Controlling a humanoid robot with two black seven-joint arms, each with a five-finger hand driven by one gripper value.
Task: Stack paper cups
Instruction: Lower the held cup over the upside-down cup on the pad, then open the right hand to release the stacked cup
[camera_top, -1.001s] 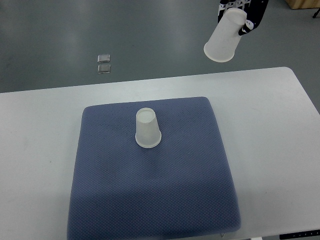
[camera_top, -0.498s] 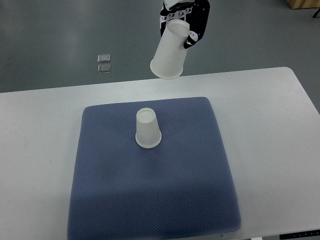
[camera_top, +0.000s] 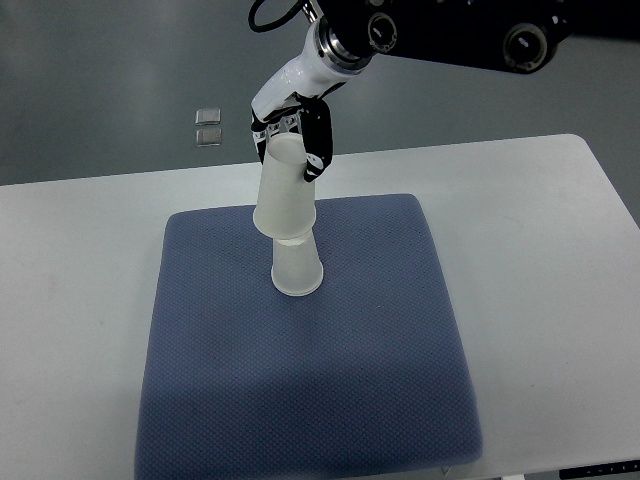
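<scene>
even, soft light (faint shadows)

- We see a white table carrying a blue-grey mat.
- Beyond it, grey floor with two small shiny squares, softly reflecting light.

On the counter lies a mat, an upturned cup stands on its far half, and the right hand holds a second cup directly over it.
</scene>
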